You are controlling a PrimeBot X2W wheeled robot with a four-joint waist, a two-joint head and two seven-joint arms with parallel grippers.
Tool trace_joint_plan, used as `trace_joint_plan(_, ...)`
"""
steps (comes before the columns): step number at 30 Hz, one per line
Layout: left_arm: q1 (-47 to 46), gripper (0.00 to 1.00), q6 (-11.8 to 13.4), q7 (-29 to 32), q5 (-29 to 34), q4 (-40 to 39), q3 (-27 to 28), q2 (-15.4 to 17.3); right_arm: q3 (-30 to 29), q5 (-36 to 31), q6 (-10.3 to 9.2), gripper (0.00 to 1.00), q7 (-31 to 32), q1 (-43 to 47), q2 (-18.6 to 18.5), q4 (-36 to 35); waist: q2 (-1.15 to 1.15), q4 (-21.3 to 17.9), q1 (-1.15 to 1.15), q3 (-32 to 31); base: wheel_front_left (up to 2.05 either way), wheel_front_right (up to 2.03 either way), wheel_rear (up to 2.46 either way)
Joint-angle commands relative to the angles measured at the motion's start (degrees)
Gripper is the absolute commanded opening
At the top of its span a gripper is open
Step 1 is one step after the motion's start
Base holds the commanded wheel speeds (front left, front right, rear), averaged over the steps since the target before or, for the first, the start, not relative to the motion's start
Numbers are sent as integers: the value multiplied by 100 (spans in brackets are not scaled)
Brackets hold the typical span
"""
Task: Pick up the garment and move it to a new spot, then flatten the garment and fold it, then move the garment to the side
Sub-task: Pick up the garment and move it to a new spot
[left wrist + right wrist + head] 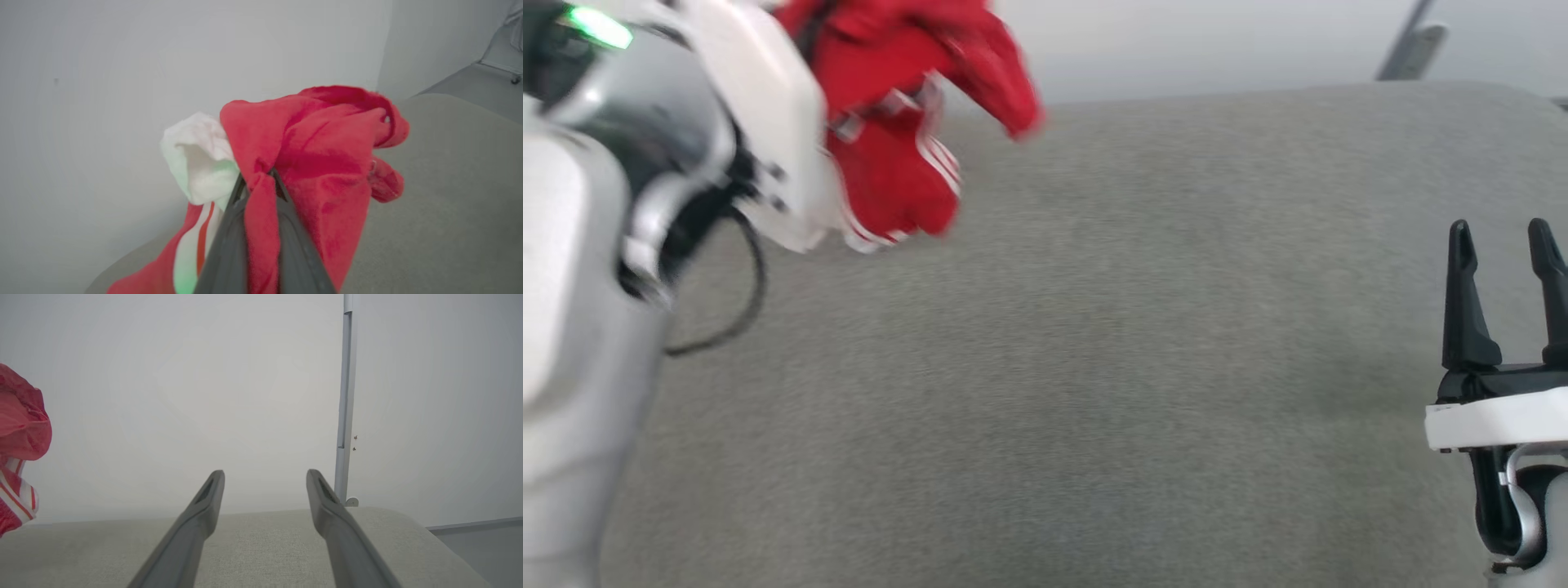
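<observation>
**Left gripper (258, 179) holds the garment (318, 151) aloft**

Jaws clamped on a fold of red fabric, probably to carry it clear of the grey padded surface (1094, 367); the bundle hangs above that surface's far left corner, crumpled, its long axis roughly vertical, striped trim lowest; right gripper (1507, 245) sits near the right edge, fingers spread and empty, likely ready for flattening.

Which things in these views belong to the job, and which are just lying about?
Job:
garment, bunched and held up
left gripper, shut on it
right gripper, open and empty
grey padded surface beneath

Lying about:
white post by the wall
black cable on the left arm
</observation>
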Motion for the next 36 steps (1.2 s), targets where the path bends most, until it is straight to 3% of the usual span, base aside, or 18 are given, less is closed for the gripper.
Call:
trace_joint_plan(1,116,0,54,80,-44,-157,-40,-58,3,-28,0,100,-25,53,20,14,0,-229,0,30,0,0,0)
trace_joint_plan(8,568,0,252,574,-89,-1054,-555,-355,15,1,0,100,-93,48,95,96,0,-603,0,153,0,0,0)
trace_joint_plan(13,930,0,356,766,-114,-1069,-869,-465,85,42,0,100,-152,22,144,190,0,-739,0,242,0,0,0)
trace_joint_plan(19,1285,0,296,773,-276,-449,-1053,-587,231,84,0,100,-213,-92,177,366,0,-818,0,367,0,0,0)
trace_joint_plan(36,1113,0,-204,274,-307,2974,-1477,-1038,863,231,0,100,-423,-591,98,838,0,-1043,0,731,0,0,0)
